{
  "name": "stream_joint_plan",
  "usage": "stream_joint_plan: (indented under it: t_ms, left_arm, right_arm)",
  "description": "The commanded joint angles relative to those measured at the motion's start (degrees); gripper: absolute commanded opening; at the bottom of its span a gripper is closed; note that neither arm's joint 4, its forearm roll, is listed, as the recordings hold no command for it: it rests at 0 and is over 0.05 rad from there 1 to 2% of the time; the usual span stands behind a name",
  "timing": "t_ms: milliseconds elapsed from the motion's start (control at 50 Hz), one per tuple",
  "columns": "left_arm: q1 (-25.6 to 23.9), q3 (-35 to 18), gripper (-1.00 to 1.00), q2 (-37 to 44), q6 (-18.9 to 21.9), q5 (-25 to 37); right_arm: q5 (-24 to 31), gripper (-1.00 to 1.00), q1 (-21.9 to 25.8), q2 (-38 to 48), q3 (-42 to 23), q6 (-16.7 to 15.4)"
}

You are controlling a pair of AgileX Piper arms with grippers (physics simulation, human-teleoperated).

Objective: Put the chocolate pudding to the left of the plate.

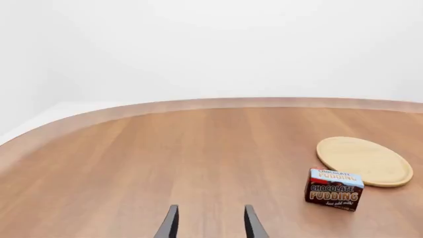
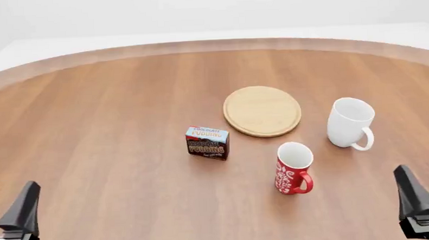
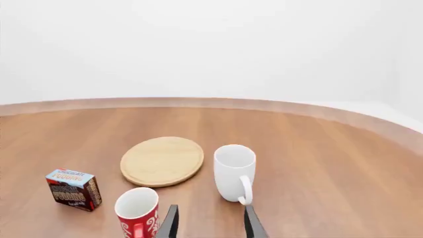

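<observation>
Across the whole front view spreads the round wooden table (image 2: 106, 130), its far edge curving along the top and its near part cut off by the frame. Near its middle lies the plate (image 2: 262, 111), a flat light-tan disc with a thin rim, bare on top. Right of the plate stands the white mug (image 2: 349, 121), upright, handle toward the near side, close to the plate but apart from it. Nearer the arms, between plate and white mug in line, stands the red mug (image 2: 292, 167) with a white pattern, also upright; in the right wrist view its lower part is cut off by the frame edge. The chocolate pudding (image 2: 207, 142) stands on the table to the plate's near left, just beside the rim but apart from it, dark lettered front facing the arms; its small print is too fine to read. The left gripper (image 1: 210, 223) shows in its wrist view only as two dark fingertips, spread apart with bare table between them and nothing held; in the front view only part of it shows at the bottom left corner. The right gripper (image 3: 210, 222) is likewise spread and empty, its fingertips cut off at the frame's bottom, well short of both mugs.
</observation>
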Motion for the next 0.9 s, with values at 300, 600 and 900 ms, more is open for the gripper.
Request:
stream_joint_plan:
  t_ms: [300, 600, 900]
  left_arm:
    - [0.0, -0.15, 1.0, 0.25, 0.0, -0.06]
    - [0.0, -0.15, 1.0, 0.25, 0.0, -0.06]
    - [0.0, -0.15, 1.0, 0.25, 0.0, -0.06]
  right_arm:
    - [4.52, 1.0, 5.06, 0.87, -7.49, -0.21]
    - [5.69, 1.0, 9.98, 28.13, -34.85, -5.79]
    - [16.29, 1.0, 22.12, 53.04, -57.08, -10.65]
